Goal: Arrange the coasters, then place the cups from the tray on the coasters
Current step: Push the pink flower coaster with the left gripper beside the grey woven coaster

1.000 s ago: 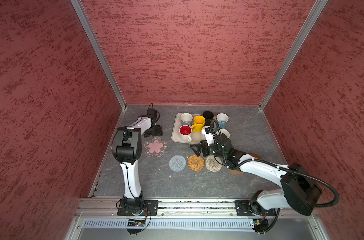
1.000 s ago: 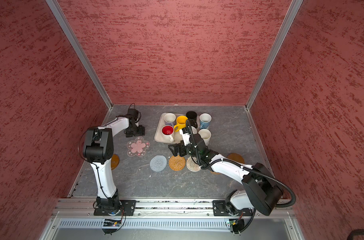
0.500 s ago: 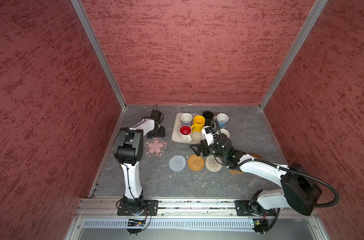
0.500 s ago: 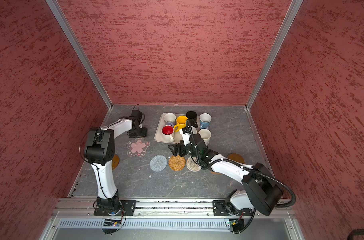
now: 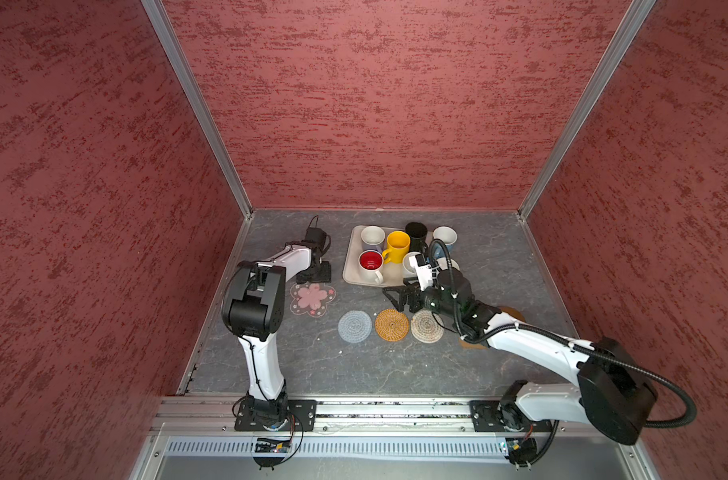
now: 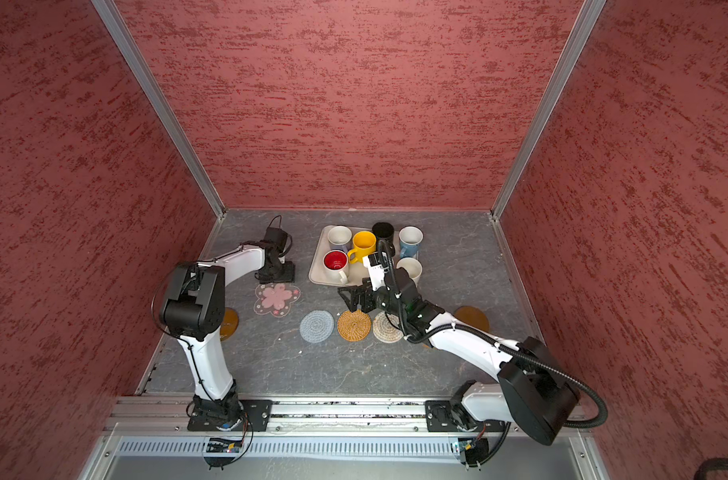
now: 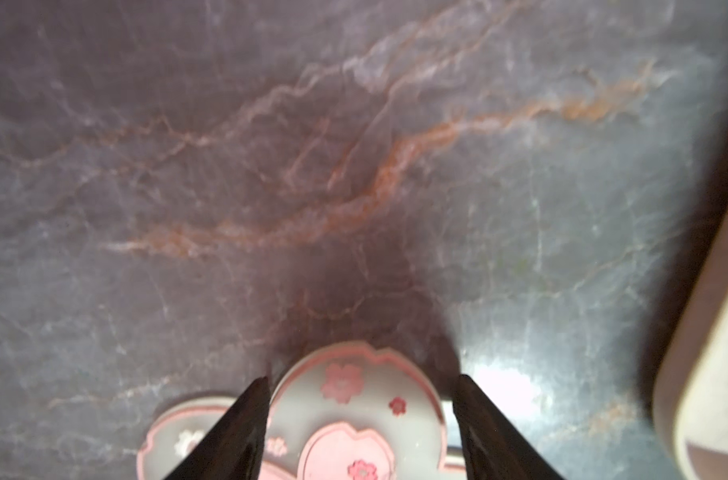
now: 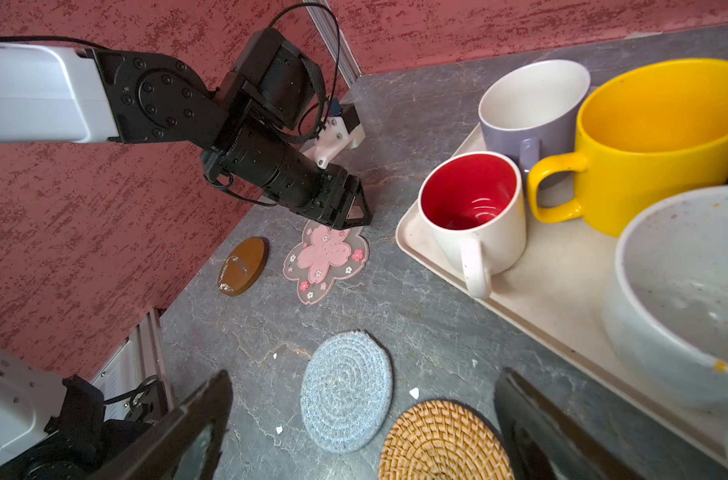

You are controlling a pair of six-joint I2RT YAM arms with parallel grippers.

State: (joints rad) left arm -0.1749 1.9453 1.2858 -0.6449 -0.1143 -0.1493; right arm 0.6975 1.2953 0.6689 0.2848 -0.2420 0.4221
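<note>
The pink flower coaster (image 5: 312,298) lies flat left of the tray (image 5: 351,272). My left gripper (image 7: 360,386) is down at its far edge, open, fingers straddling one petal. Grey-blue (image 5: 355,326), orange (image 5: 392,325) and beige (image 5: 426,326) woven coasters lie in a row near the front. My right gripper (image 8: 364,376) hovers open and empty over the grey-blue and orange ones. The tray holds the white (image 5: 372,236), yellow (image 5: 397,245), black (image 5: 416,232) and red-inside (image 5: 370,262) cups. The light blue cup (image 6: 410,241) and a cream one (image 6: 410,268) stand by its right edge.
One brown wooden disc (image 6: 228,323) lies by the left wall, partly behind my left arm. Another (image 6: 472,318) lies right of my right arm. Red walls close in the grey marbled table (image 5: 354,370) on three sides. Small white crumbs dot the surface near the woven coasters.
My left gripper has moved a little toward the front, staying low at the flower coaster's far edge, and its jaws have narrowed. The right arm has moved a little, its gripper rising slightly.
</note>
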